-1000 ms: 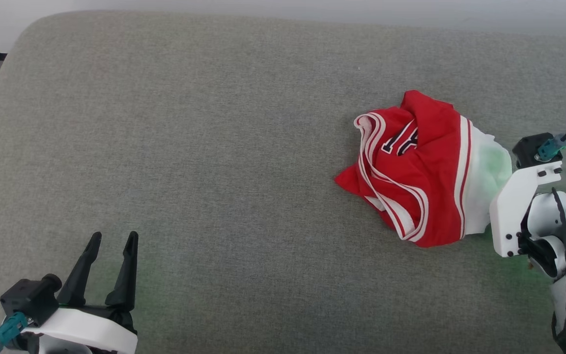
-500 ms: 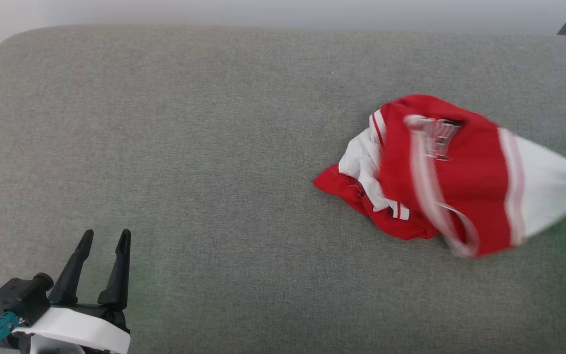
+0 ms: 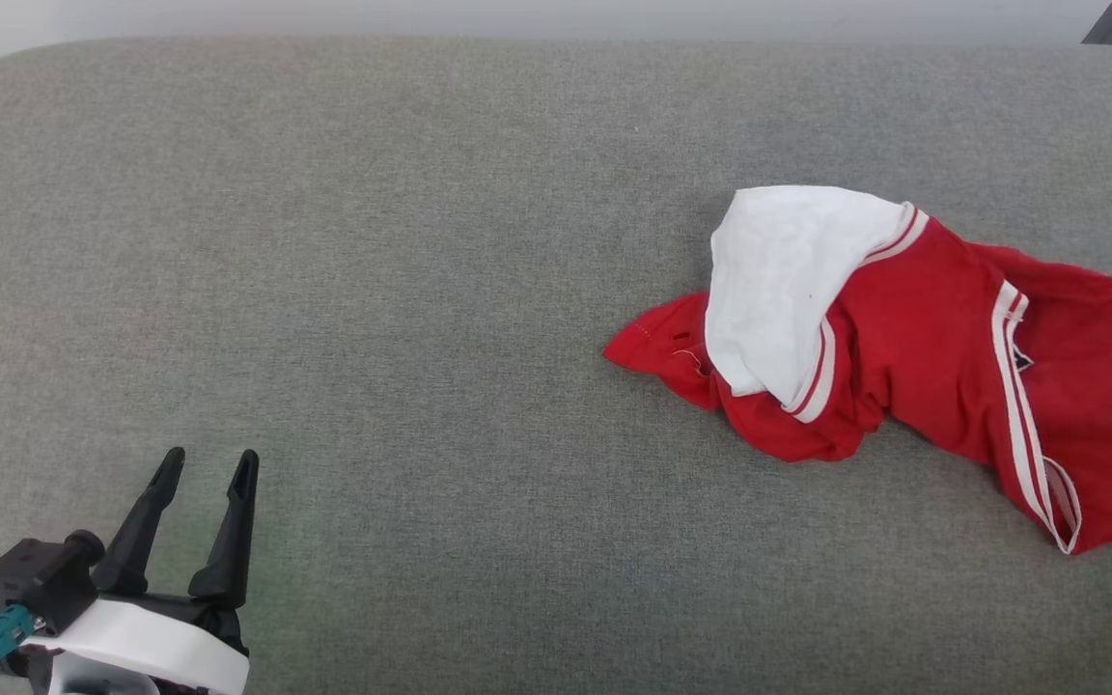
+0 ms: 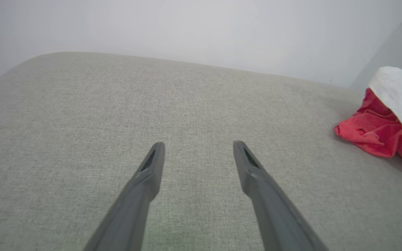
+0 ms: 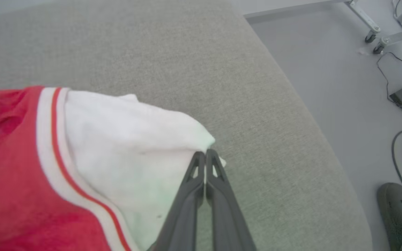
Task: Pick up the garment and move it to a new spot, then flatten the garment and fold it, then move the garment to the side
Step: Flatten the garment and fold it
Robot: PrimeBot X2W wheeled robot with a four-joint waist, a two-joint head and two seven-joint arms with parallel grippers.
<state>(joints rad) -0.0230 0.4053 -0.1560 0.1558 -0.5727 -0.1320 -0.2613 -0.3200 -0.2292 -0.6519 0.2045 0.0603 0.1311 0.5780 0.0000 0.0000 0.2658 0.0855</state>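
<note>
In the head view you'll see the garment (image 3: 923,347) is no longer the tight bundle it was a second ago. It has been dragged out long toward the right edge of the grey padded tabletop (image 3: 373,241). One white sleeve (image 3: 788,280) is flopped over its left end, and its right end runs out of the picture. The camera has shifted a little too, so don't read all of that as cloth moving. I'd judge the pick-up-and-move step is under way, with flattening and folding not yet begun. Your left pincer (image 3: 210,456) sits by the near left corner, spread and holding nothing, well apart from the cloth.

In the left wrist view, the left pincer (image 4: 198,143) stands spread over bare fabric, and the garment (image 4: 372,136) lies off to the right. Everything from the left edge to the middle is open room, which looks the better place to lay the shirt flat.

In the right wrist view, your right pincer (image 5: 206,152) is pressed together, pinching the tip of the other white sleeve (image 5: 127,139), with the red body trailing behind. The right edge of the tabletop lies just beside that grip. Beyond it the floor (image 5: 326,87) carries a cabled power brick (image 5: 401,94) and a person's shoe (image 5: 398,205). Pulling further that way risks the cloth sliding over the edge, so carry it back toward the centre
</note>
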